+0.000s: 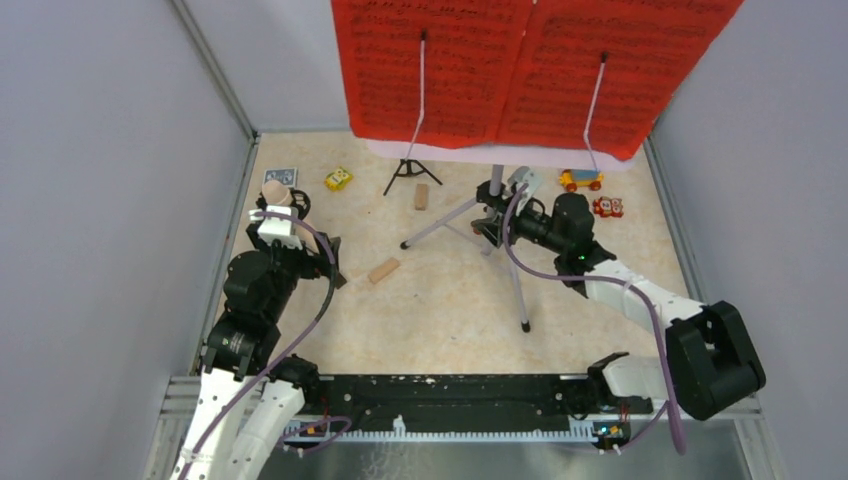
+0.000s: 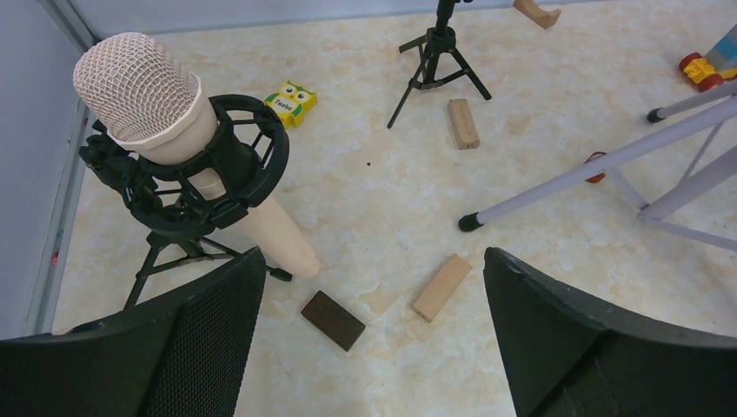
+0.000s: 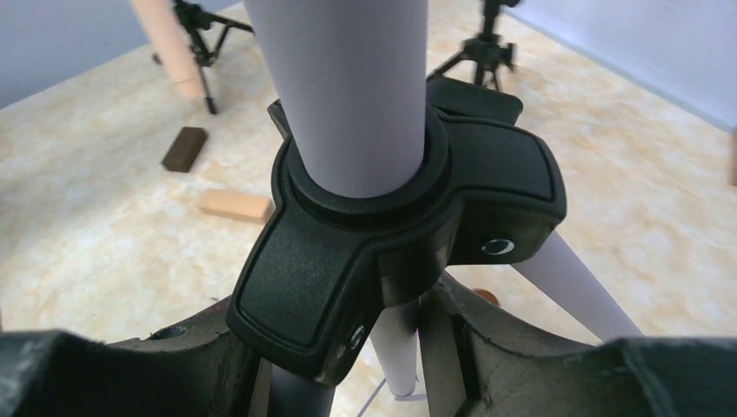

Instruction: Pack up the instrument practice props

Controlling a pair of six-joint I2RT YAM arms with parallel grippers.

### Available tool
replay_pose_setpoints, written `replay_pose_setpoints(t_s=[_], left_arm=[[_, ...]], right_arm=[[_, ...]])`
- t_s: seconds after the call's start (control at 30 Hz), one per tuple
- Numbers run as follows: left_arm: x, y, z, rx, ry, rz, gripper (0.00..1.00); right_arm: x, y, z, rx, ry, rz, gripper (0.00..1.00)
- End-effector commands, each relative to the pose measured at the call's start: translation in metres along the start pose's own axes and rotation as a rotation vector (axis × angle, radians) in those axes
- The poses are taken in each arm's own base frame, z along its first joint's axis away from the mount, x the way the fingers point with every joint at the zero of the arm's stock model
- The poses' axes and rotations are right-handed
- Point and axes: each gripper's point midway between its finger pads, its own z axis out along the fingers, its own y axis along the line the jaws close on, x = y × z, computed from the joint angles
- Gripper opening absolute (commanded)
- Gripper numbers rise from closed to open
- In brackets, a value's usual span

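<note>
only readable bit is on the yellow owl toy [image 2: 291, 100] - looks like "twelve", tiny though; the notes on the red sheet-music pages [image 1: 520, 70] are too small. your left arm reaches to the far left, left claw [image 2: 374, 261] spread wide and holding nothing, near the beige mic [image 2: 139, 87] in its black shock mount on a small tripod [image 2: 178, 256]. right arm stretches low to the music stand [image 3: 391, 208] at centre back - right claw [image 3: 343, 347] hugs the stem under the black leg hub, can't tell if it's squeezing.
</note>
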Motion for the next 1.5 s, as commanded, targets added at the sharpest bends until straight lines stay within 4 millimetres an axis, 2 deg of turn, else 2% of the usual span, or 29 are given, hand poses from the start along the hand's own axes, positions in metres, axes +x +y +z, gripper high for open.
replay_pose_setpoints(t_s=[0.0,0.2,0.33,0.53,0.57,0.7,0.8,0.83,0.93,1.1,1.2,1.33,1.47], left_arm=[[-0.009,-0.003,0.002,0.019,-0.040,0.008,0.99],[-0.009,-0.004,0.002,0.027,-0.041,0.011,0.99],[-0.009,-0.005,0.002,0.030,-0.040,0.011,0.99],[-0.009,-0.005,0.002,0.033,-0.043,0.012,0.99],[-0.009,-0.005,0.002,0.032,-0.042,0.012,0.99],[-0.008,-0.004,0.003,0.024,-0.029,0.001,0.99],[-0.009,-0.002,0.002,0.004,-0.002,-0.019,0.99],[-0.010,-0.002,0.002,-0.002,0.003,-0.027,0.99],[-0.012,-0.002,0.001,-0.004,0.007,-0.047,0.99],[-0.016,-0.005,-0.001,0.003,-0.003,-0.078,0.99],[-0.017,-0.006,-0.001,0.009,0.001,-0.089,0.99],[-0.022,-0.008,-0.005,0.009,0.021,-0.100,0.99],[-0.025,0.002,-0.014,-0.057,0.032,-0.147,0.99]], right_arm=[[-0.022,0.060,0.020,-0.305,-0.036,-0.025,0.07],[-0.023,0.067,0.035,-0.397,-0.016,-0.035,0.05],[-0.013,0.061,0.044,-0.411,0.042,-0.076,0.05],[-0.005,0.056,0.042,-0.391,0.083,-0.109,0.06],[-0.006,0.055,0.042,-0.384,0.085,-0.114,0.07],[-0.019,0.047,0.039,-0.312,0.057,-0.122,0.26],[-0.039,0.033,0.033,-0.182,0.002,-0.117,0.40],[-0.045,0.029,0.029,-0.143,-0.017,-0.118,0.46],[-0.068,0.021,0.009,-0.028,-0.097,-0.124,0.57],[-0.085,0.009,-0.033,0.151,-0.217,-0.111,0.69],[-0.085,0.008,-0.055,0.213,-0.254,-0.116,0.72],[-0.072,0.011,-0.083,0.267,-0.235,-0.032,0.72],[-0.066,0.005,-0.115,0.386,-0.290,0.128,0.76]])
